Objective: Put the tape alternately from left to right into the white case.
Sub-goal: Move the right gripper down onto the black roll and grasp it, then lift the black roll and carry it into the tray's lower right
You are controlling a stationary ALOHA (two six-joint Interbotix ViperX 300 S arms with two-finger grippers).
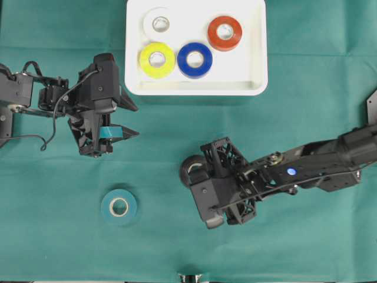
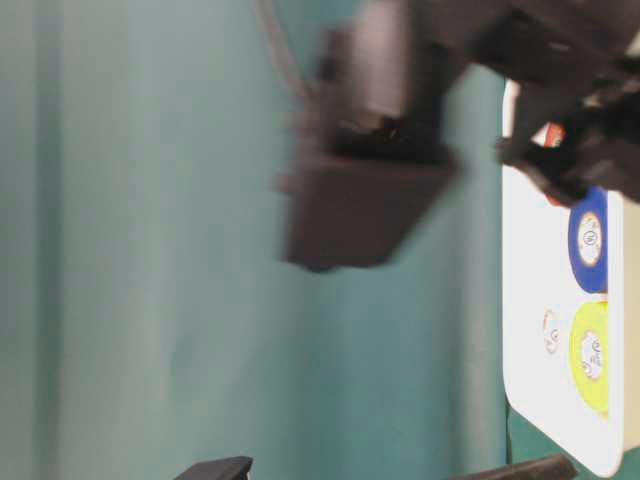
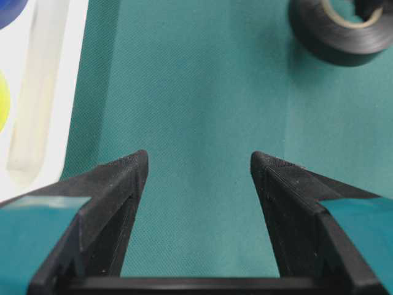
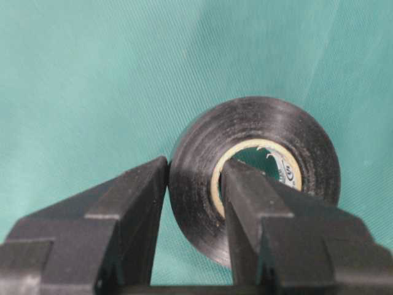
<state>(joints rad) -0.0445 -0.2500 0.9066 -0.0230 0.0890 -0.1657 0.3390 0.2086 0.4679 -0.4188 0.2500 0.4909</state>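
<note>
Four rolls placed: we count white (image 1: 157, 23), yellow (image 1: 157, 59), blue (image 1: 195, 59) and red (image 1: 225, 33) lying flat inside the case (image 1: 254, 71), at the far middle of the table.
Black roll: it sits on the cloth (image 1: 294, 118) right of centre, near side of the case, and is mostly hidden overhead by the right gripper (image 1: 189, 172); the right wrist view shows it whole (image 4: 255, 178).
Grip: we see the right jaws clamped on its wall, one finger (image 4: 245, 203) through the pale core and the other on the outer face, so the roll lies roughly flat between them.
Teal roll: it lies flat near left (image 1: 119, 206), well apart from both grippers, not yet taken.
Left gripper: it hangs just left of the case (image 1: 121, 118) with jaws apart and nothing between them; from its wrist camera only bare cloth shows between the fingers (image 3: 126, 184).
Step in hand: we judge it to be carrying the black roll to the case.
How to do it well: we would lift straight up first so the roll clears the cloth, cross the near rim with room to spare, and aim for the bare right near corner, away from blue and red.
Release: we would lower until the roll almost touches the floor, then let go, so the roll settles flat.
Risk: the left gripper sits close to the case's left side, so we keep to the right.
</note>
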